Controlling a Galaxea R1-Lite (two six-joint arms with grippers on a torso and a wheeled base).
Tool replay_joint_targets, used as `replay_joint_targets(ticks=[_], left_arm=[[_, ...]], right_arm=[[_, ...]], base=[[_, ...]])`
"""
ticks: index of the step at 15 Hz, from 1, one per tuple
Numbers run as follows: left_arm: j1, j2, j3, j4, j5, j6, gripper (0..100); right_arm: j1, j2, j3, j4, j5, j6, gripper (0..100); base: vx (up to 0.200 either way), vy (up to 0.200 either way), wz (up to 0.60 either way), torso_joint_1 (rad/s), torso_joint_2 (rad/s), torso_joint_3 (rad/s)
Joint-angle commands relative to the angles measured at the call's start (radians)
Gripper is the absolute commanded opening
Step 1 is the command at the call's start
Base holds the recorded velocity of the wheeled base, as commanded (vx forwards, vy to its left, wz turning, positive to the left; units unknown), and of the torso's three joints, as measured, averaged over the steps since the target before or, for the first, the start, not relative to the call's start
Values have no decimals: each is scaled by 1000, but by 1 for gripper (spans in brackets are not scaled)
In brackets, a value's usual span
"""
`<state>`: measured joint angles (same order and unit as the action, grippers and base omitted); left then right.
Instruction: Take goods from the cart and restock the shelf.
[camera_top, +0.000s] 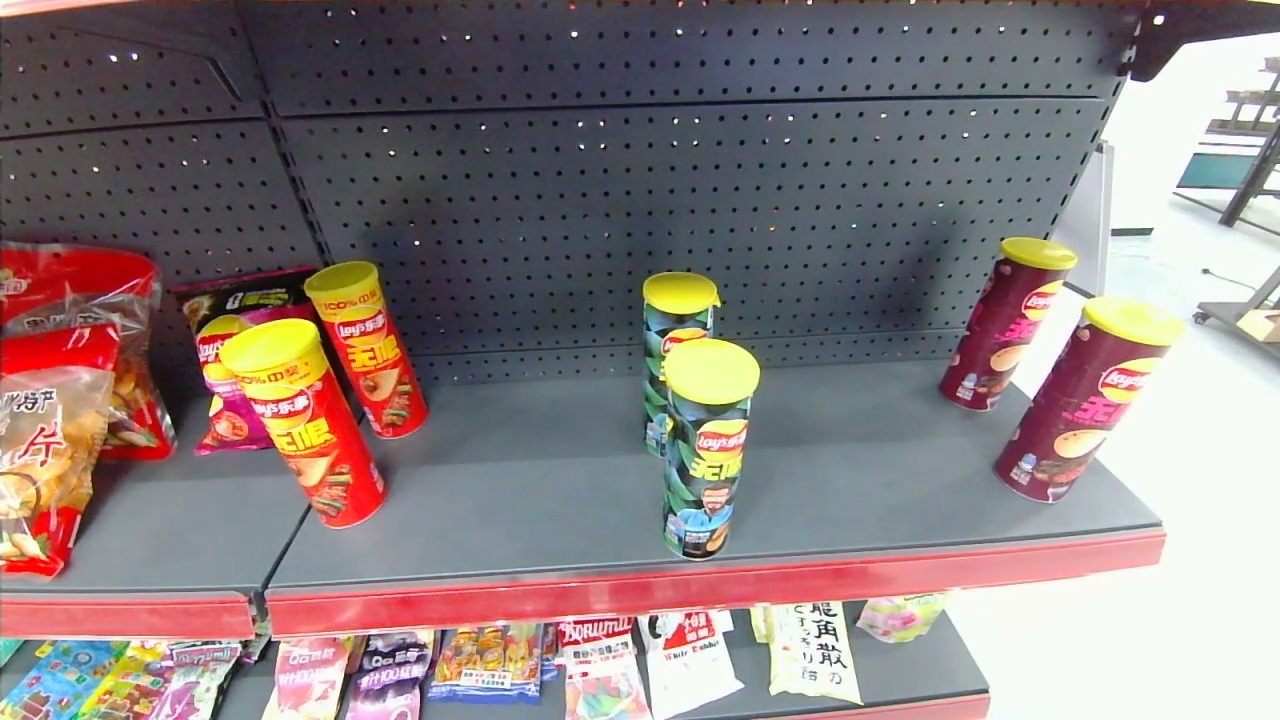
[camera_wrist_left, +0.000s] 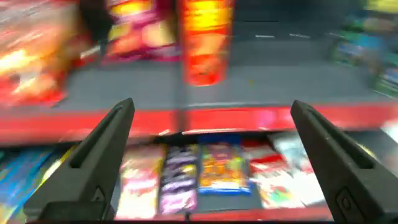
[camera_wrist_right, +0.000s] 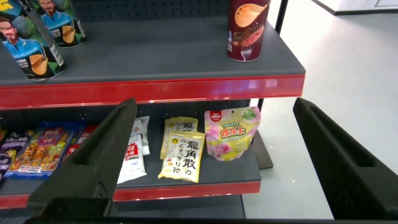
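The left gripper (camera_wrist_left: 211, 107) and right gripper (camera_wrist_right: 214, 102) both gape wide, holding nothing, before the shelf (camera_top: 700, 585). Six cans (camera_top: 708, 450) stand there in pairs with wide gaps between, so most restocking seems left.

Matt, smooth dark-grey shelf deck (camera_top: 850, 470), metal by the look. Matt perforated back panel (camera_top: 700, 200), same finish. Glossy red front strip (camera_top: 700, 585). Glossy printed chip canisters (camera_top: 705, 470) with smooth yellow plastic lids (camera_top: 712, 371). Shiny, crinkled plastic film on snack bags (camera_top: 60, 400), clear in places.
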<state>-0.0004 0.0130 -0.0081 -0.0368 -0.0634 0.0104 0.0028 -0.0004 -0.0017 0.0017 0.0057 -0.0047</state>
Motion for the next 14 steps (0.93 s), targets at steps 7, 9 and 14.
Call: replay_joint_targets(ticks=[7, 9, 14], left_arm=[[2, 1, 2, -2, -202, 36, 100], [28, 39, 3, -11, -122, -52, 100], [14, 2, 3, 0, 77, -56, 100]], right_arm=[[0, 0, 0, 0, 2, -6, 100], [0, 0, 0, 0, 2, -6, 100], [0, 0, 0, 0, 2, -3, 100]], base=[[0, 0, 0, 0, 0, 0], [0, 0, 0, 0, 0, 0], [0, 0, 0, 0, 0, 0]])
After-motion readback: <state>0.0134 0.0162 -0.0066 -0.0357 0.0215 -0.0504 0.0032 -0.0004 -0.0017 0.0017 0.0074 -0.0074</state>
